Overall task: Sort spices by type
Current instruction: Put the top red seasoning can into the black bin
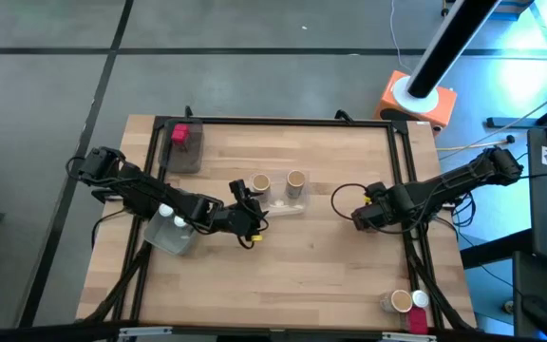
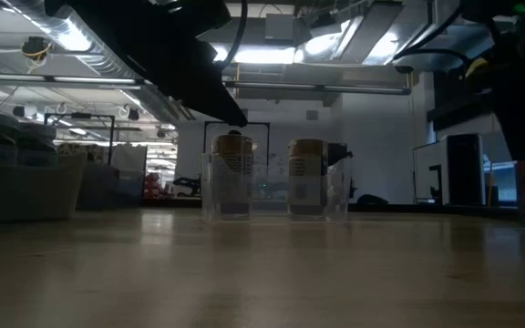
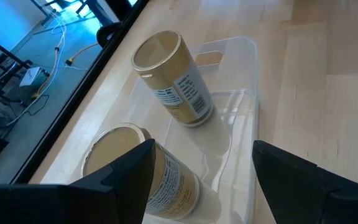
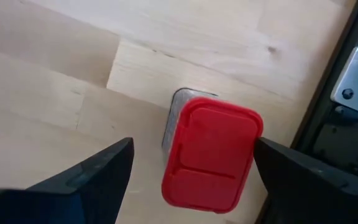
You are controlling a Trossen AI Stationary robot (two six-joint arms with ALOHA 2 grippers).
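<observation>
Right gripper (image 4: 191,180) wide open, empty, above red blocky plastic-lidded jar (image 4: 211,152) on the wooden worktop (image 4: 55,93). Probably light, rigid, slick; best pinched across flat sides. Left gripper (image 3: 204,174) open, empty, over tan cylinders (image 3: 173,78).

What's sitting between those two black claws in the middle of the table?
A clear tray holding two tan jars, plus bare wood, seen in the high view.

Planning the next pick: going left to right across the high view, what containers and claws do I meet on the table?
White jars → red jar → left claw → tan jar → tan jar → right claw → tan jar at the corner.
</observation>
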